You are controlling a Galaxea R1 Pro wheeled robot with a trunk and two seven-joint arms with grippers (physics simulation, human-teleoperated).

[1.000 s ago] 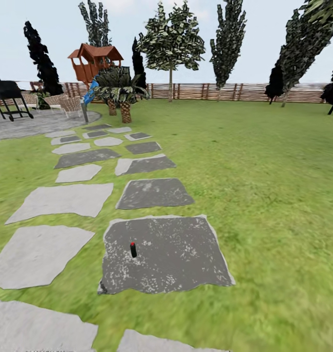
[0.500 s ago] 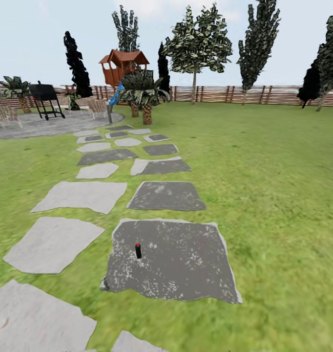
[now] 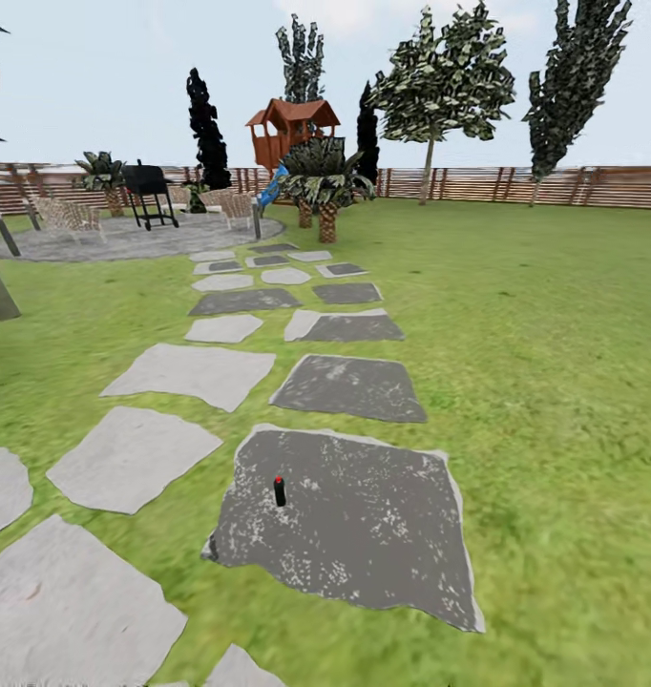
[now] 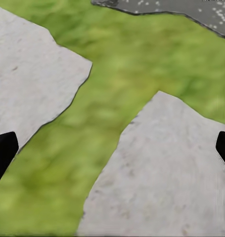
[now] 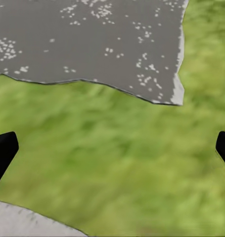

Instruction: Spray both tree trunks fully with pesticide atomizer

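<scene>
The pesticide atomizer (image 3: 280,491) stood upright, long axis vertical, red tip up, on a dark stone slab (image 3: 364,525). Left end effector (image 4: 112,148) and right end effector (image 5: 112,148) hung wide open, holding nothing, over grass.

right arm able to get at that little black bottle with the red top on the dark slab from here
Probably not yet. The bottle stands upright on the dark slab, well ahead of the robot. The right gripper hangs open over grass by that slab's edge. Nothing blocks the way; the robot likely needs to roll closer.
</scene>
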